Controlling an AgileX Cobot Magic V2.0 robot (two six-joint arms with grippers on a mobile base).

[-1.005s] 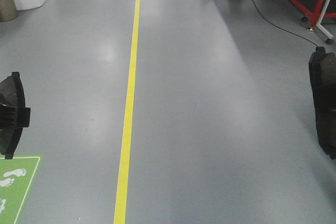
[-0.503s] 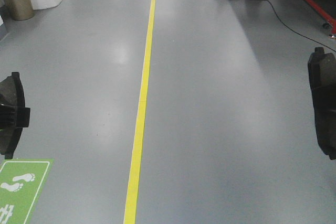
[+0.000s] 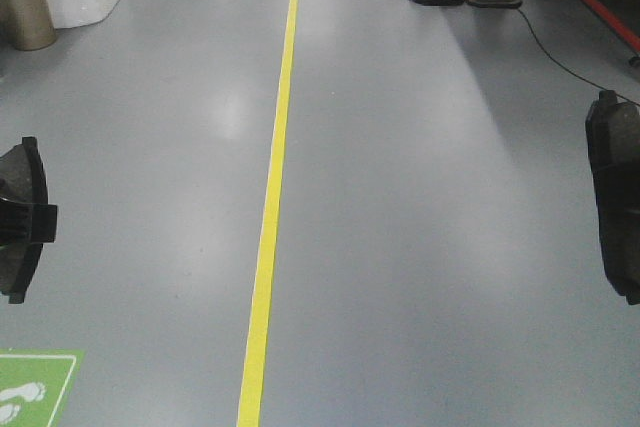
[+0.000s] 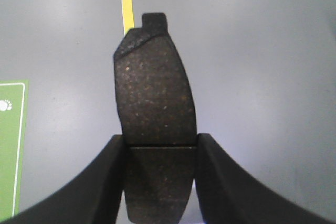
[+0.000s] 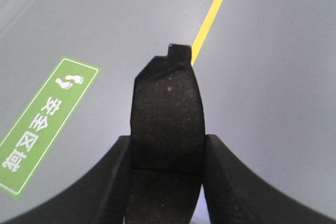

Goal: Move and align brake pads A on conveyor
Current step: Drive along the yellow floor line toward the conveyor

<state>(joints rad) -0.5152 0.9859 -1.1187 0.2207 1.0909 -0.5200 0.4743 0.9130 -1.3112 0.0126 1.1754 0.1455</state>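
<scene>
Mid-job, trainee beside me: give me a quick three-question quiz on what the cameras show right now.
1. True or false: the left gripper is open and empty.
2. The right gripper grips: A) a bolt, B) a brake pad, C) nothing?
3. Fill in: the floor line ahead is ____.
Key: 1 false, it is shut on another brake pad; 2 B; 3 yellow.

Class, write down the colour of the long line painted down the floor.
Yellow. The line shows best in the exterior front-facing view.
</scene>
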